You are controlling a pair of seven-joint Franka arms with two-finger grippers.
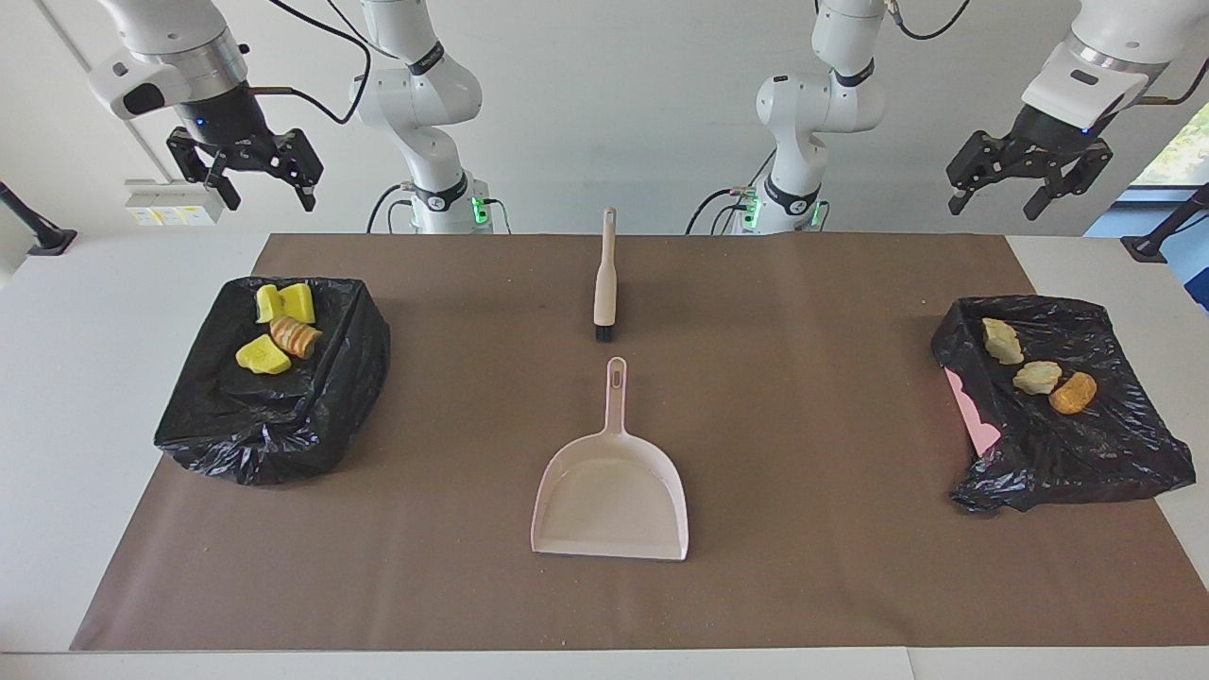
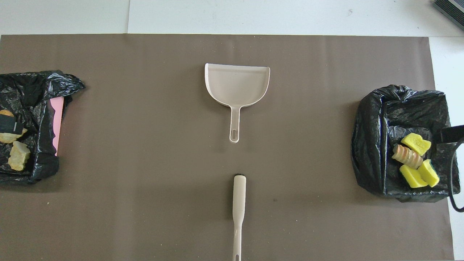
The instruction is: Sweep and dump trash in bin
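Note:
The trash lies in two black-bagged bins. Yellow chunks and a striped tan piece (image 1: 276, 338) (image 2: 413, 159) sit in the bin (image 1: 283, 434) (image 2: 369, 145) at the right arm's end. Three tan and orange-brown pieces (image 1: 1034, 376) (image 2: 18, 156) rest in the bin (image 1: 1067, 463) (image 2: 36, 94) at the left arm's end. High over that bin hangs my left gripper (image 1: 994, 203) (image 2: 9, 125), open and empty. My right gripper (image 1: 271, 194) (image 2: 451, 134) stands open and empty, high over the other bin.
A pale pink dustpan (image 1: 609, 491) (image 2: 237, 85) lies mid-table on the brown mat, handle toward the robots. The beige hand brush (image 1: 604, 283) (image 2: 239, 195) lies nearer to the robots, bristles toward the dustpan's handle. Fine crumbs dot the mat.

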